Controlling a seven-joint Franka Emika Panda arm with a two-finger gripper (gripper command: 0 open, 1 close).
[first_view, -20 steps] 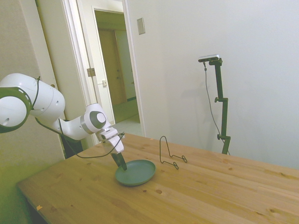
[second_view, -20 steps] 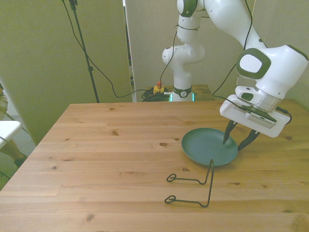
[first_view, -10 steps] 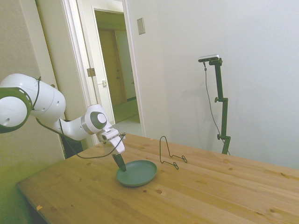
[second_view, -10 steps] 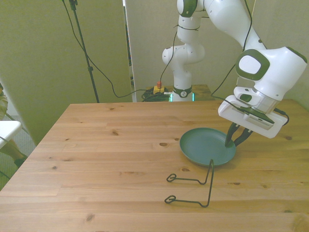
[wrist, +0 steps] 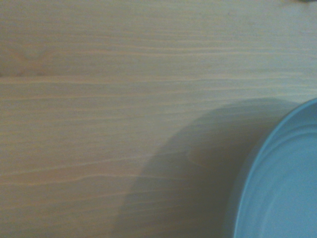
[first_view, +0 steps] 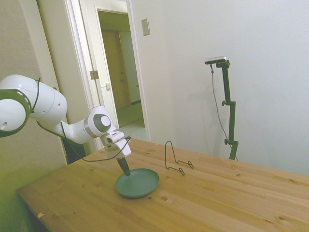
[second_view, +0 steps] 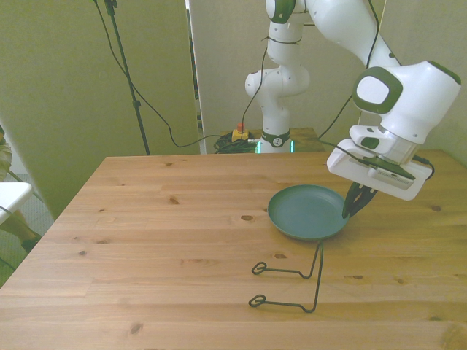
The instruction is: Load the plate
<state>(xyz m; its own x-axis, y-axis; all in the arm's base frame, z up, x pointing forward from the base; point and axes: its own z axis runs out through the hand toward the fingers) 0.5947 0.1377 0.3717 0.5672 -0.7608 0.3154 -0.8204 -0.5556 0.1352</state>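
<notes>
Since 1 second ago your gripper (second_view: pixel 352 206) has closed on the rim of the plate (second_view: pixel 306 212) and raised that edge: the fingers stood apart over the dish then, and now they are pinched together on its rim at the front view's right. Your plate has shifted a little toward the front view's left and sits tilted, its gripped side up, its far side seemingly on the worktop (second_view: pixel 168 240); the wrist view shows its rim (wrist: pixel 277 173) casting a wide shadow on the wood, which fits a lift. So you have the grasp done and the pickup begun. What is left, as I judge it, is carrying the plate to the wire stand (second_view: pixel 292 281), which stands bare nearby, and setting it upright there.
</notes>
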